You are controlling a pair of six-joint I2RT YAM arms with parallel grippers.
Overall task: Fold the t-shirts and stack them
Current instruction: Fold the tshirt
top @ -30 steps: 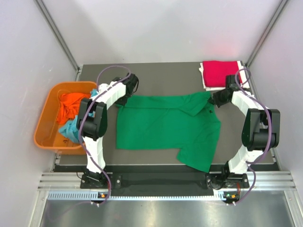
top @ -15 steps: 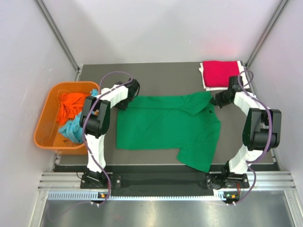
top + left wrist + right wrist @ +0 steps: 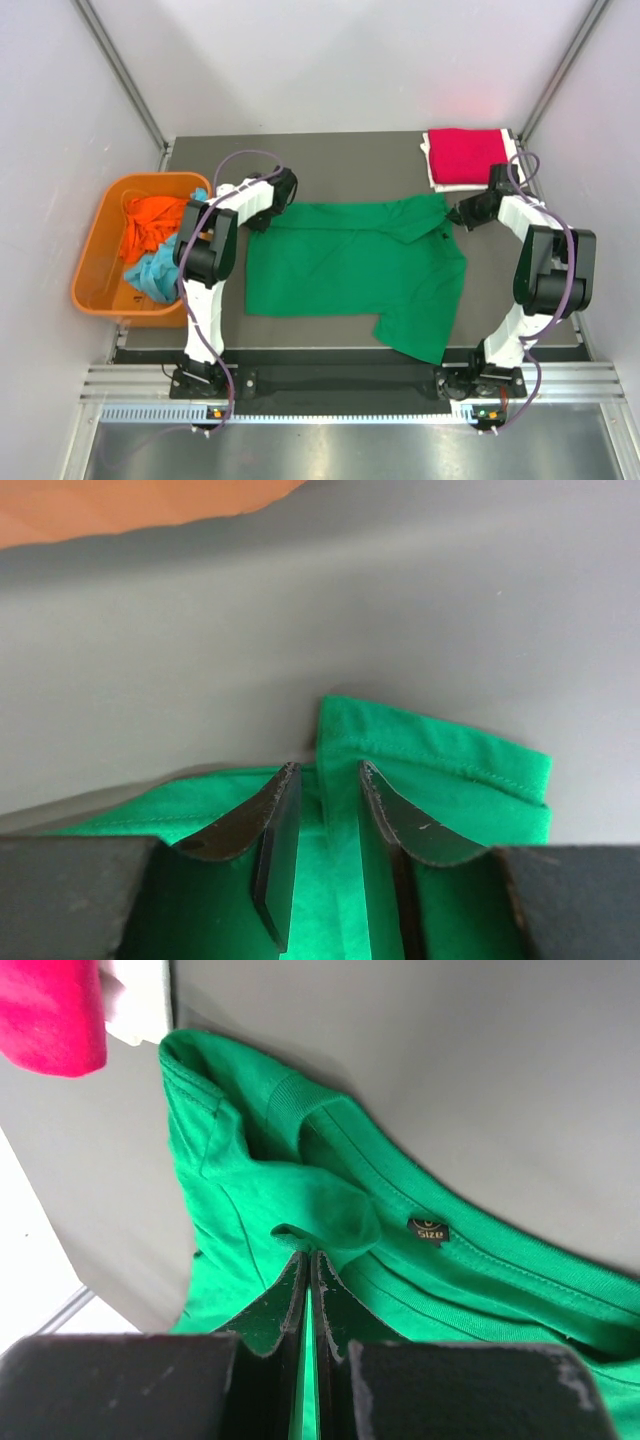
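Observation:
A bright green t-shirt (image 3: 350, 265) lies spread out on the dark table (image 3: 350, 165). My right gripper (image 3: 452, 214) is at the shirt's far right corner, near the collar. In the right wrist view its jaws (image 3: 307, 1256) are shut on a small pinch of green cloth (image 3: 300, 1180), beside the size label (image 3: 428, 1228). My left gripper (image 3: 260, 216) hovers over the shirt's far left corner. In the left wrist view its jaws (image 3: 328, 770) stand apart over a folded hem of the green cloth (image 3: 440, 780). A folded crimson red t-shirt (image 3: 465, 155) lies at the back right.
An orange plastic tub (image 3: 100, 260) on the table's left end holds a crumpled orange t-shirt (image 3: 150, 220) and a light blue t-shirt (image 3: 150, 272). Something white (image 3: 432, 178) lies under the red shirt. Grey walls close in on both sides.
Both wrists have shifted slightly near the shirt's far corners. The green shirt lies much as before.

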